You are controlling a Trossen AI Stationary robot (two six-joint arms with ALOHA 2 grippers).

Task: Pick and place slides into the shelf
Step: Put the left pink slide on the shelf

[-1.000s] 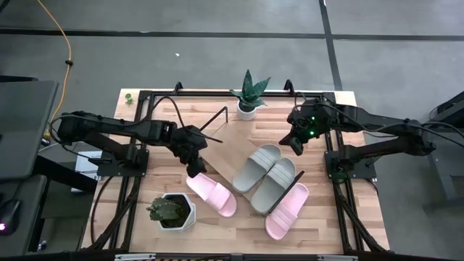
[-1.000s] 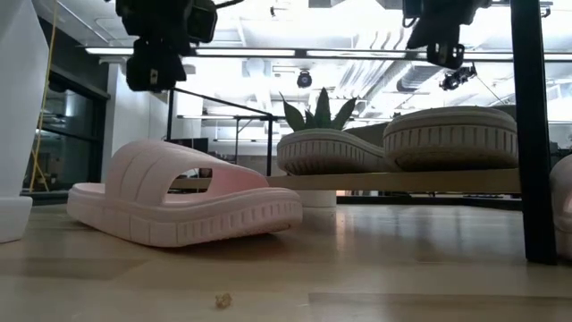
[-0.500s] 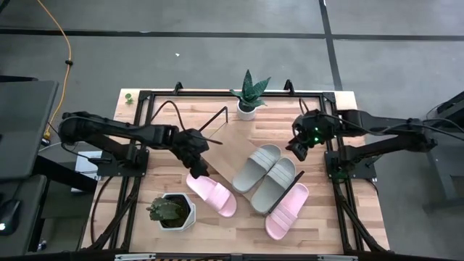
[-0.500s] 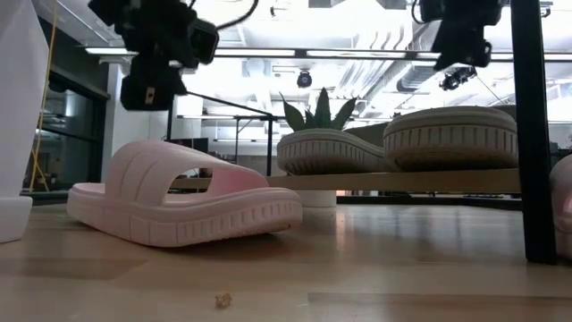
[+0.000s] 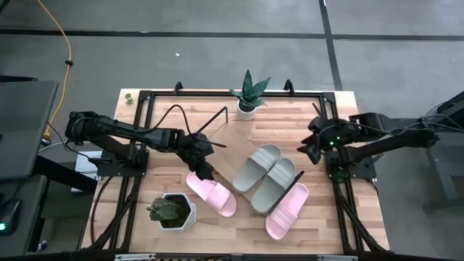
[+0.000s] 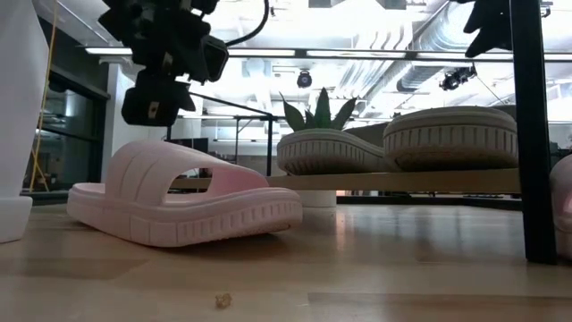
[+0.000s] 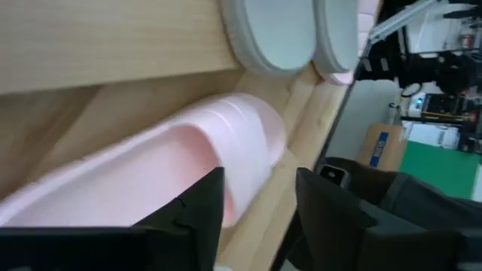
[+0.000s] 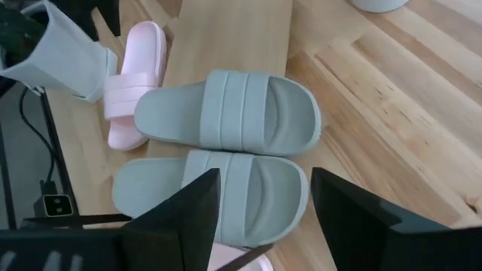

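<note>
We find the left gripper [image 5: 202, 171] poised directly above the heel end of a pink slide [image 5: 212, 193] lying on the bare worktop [image 5: 145, 190], near its middle. Its fingers [image 7: 197, 202] are spread, with the pink foam showing between them in the left wrist view; in the low view the gripper hangs clear above the strap, not touching.

The shelf [image 5: 246, 145] lies diagonally across the middle of the worktop. Two grey slides [image 5: 265, 172] rest on it side by side, flanks touching (toes toward the back-right corner of the worktop). The second pink slide [image 5: 287, 210] lies just beside the shelf's front end frame, toward the worktop's front-right corner; we cannot tell whether it sits on the board or on the worktop.

The right gripper [image 5: 312, 151] is held in the air near the right edge of the worktop, apart from the slides. Its fingers [image 8: 178, 218] are spread and hold nothing, with both grey slides in sight beyond them.

A white pot with a spiky plant [image 5: 249, 93] stands at the back edge. A white hexagonal planter [image 5: 172, 211] stands toward the front-left corner, near the first pink slide.
</note>
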